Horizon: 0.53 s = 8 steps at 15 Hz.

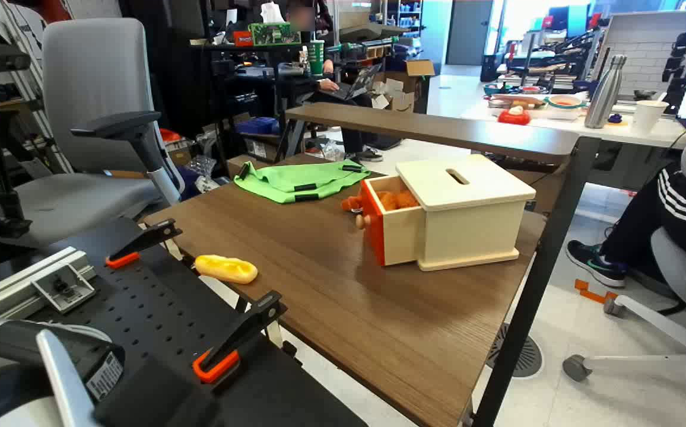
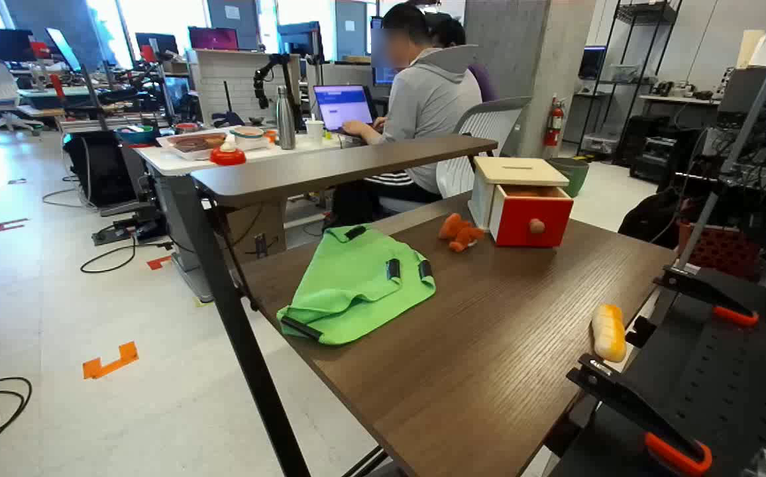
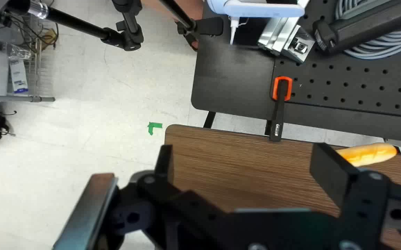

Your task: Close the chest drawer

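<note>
The cream-beige chest (image 1: 473,231) stands at one end of the brown table; it also shows in an exterior view (image 2: 521,170). Its orange-red drawer (image 1: 374,228) is pulled partly out, with a round wooden knob on the flat front (image 2: 515,222). An orange plush thing (image 1: 399,200) shows inside the open drawer. My gripper (image 3: 244,161) is open and empty in the wrist view, with its fingers wide apart over the table top. It is out of sight in one exterior view. The chest and drawer are out of view in the wrist view.
An orange plush piece (image 2: 460,232) lies beside the drawer. A green cloth (image 1: 301,181) lies on the table (image 1: 319,279). A yellow bread roll (image 1: 226,268) lies near the edge by the black pegboard table (image 1: 159,320), with clamps (image 1: 242,332). A raised shelf (image 1: 426,121) runs along the table.
</note>
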Tool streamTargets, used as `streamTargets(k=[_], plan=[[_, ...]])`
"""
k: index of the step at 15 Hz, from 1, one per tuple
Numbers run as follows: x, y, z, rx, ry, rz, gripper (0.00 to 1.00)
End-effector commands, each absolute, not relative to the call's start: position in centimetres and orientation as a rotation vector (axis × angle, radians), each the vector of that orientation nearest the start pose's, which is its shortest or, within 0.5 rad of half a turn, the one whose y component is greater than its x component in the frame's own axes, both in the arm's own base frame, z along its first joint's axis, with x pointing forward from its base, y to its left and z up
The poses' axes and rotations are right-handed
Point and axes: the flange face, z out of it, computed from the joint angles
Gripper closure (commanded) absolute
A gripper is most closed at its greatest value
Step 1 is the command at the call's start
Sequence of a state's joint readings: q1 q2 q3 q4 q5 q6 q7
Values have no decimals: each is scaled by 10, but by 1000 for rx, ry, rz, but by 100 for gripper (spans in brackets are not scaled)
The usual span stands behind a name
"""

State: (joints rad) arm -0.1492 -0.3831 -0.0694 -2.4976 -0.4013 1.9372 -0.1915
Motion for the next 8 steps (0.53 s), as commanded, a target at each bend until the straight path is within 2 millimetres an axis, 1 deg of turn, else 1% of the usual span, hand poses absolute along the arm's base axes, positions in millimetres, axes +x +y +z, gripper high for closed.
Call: streamTargets(k=[1,3,5,8], plan=[[385,-113,412,-3398,-270,409,0],[388,-113,401,-3416,-217,392,0],[393,-109,385,-3443,-120,306,0],[406,-96,345,-3481,27,139,0]])
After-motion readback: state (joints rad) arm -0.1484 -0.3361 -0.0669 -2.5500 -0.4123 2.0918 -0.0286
